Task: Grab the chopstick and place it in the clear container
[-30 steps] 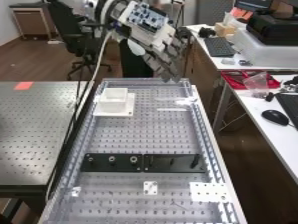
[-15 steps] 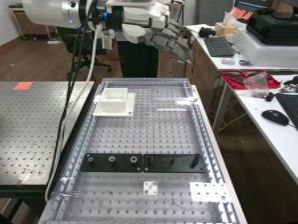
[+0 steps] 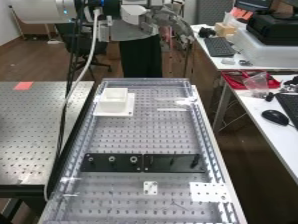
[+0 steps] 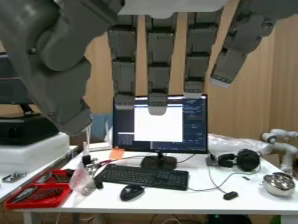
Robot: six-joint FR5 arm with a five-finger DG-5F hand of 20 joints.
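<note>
Down from the hand (image 3: pixel 174 21) and back toward the high view's camera: a thin pale strip, probably the chopstick (image 3: pixel 172 109), flat on the bench (image 3: pixel 143 135) to the right of the container (image 3: pixel 114 106), roughly level with its near side and apart from it. Long axis across the bench, one end toward the container; so best gripped, by judgement, near the middle, with the closing line square to that axis. Hand high, beyond the container and off to its right, well apart from the chopstick; arm (image 3: pixel 46 11) in from the upper left, nearly level. Fingers (image 4: pixel 158 65) straight and a little spread, thumb (image 4: pixel 50 75) well apart from them, nothing held; aimed outward at the desk (image 4: pixel 153 200) rather than down. Judged to be at the approach, with nothing yet picked. Needed next, most likely: fingertips turned down, then lowered over the chopstick. Likely trouble: so slim and flat a thing rolling away or slipping under the fingertips. After that, only a short carry left to the container, perhaps with some tilt to fit.
</note>
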